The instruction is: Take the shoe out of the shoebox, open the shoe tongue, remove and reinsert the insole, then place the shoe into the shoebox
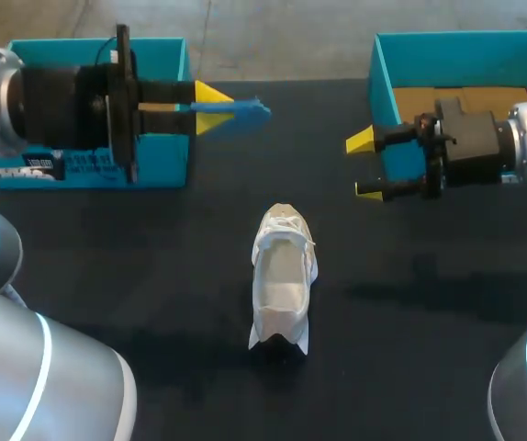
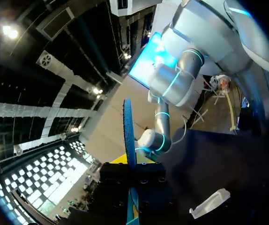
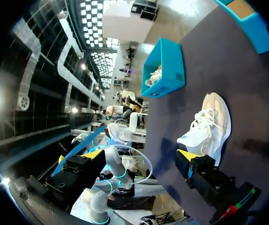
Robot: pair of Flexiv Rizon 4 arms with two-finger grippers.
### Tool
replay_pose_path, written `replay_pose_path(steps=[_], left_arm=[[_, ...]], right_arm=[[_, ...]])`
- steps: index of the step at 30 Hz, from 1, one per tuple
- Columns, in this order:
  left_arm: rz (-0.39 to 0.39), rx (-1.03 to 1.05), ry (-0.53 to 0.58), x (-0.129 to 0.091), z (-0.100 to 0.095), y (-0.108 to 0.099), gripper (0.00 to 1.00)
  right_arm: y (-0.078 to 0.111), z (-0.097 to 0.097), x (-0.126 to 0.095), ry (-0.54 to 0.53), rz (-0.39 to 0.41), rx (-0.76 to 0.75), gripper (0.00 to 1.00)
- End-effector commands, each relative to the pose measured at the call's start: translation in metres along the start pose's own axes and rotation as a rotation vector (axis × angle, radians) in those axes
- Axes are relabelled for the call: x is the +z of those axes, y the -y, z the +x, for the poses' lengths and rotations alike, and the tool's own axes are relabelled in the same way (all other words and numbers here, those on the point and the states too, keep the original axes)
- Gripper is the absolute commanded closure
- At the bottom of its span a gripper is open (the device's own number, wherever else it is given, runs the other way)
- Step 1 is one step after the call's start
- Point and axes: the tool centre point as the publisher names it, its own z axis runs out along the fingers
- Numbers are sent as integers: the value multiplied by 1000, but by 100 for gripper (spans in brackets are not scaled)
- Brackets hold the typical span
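The shoe (image 1: pixel 282 280) is a white low-top sneaker standing on its sole near the middle of the dark desk (image 1: pixel 153 276), outside both boxes and well apart from both claws. Its heel faces the robot. The laces are bunched at the far end, where I cannot make out the toe. The mouth gapes wide and shows a pale interior. In the right wrist view the upper looks creamy white, with loose white laces over a thick pale sole.

The left claw (image 1: pixel 213 107) sits over the far left of the desk, its two yellow tips pinched narrowly on the blue insole (image 1: pixel 238 112). The insole sticks out past the tips toward the middle of the desk. In the left wrist view it is seen edge-on as a thin blue blade between the fingers, with the shoe lying on the desk off to one side below.

The left arm lies across the teal left box (image 1: pixel 158 161), which stands at the far left of the desk.

The right claw (image 1: pixel 364 165) is spread wide with nothing in it, its tips pointing toward the middle of the desk. It hangs just in front of the teal right box (image 1: pixel 385 69), which has a brown cardboard floor. In the right wrist view the shoe lies ahead of this claw, beside one of its fingers.
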Motion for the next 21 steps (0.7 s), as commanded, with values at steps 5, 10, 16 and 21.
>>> replay_pose_path(steps=[5,10,16,21], left_arm=[[60,365,-42,7,25,-33,100],[13,553,-35,12,45,-42,100],[28,671,0,15,67,-50,100],[-3,756,17,12,82,-59,100]], right_arm=[[0,0,1,1,-2,0,0],[0,0,1,1,-2,0,0],[0,0,1,1,-2,0,0],[0,0,1,1,-2,0,0]])
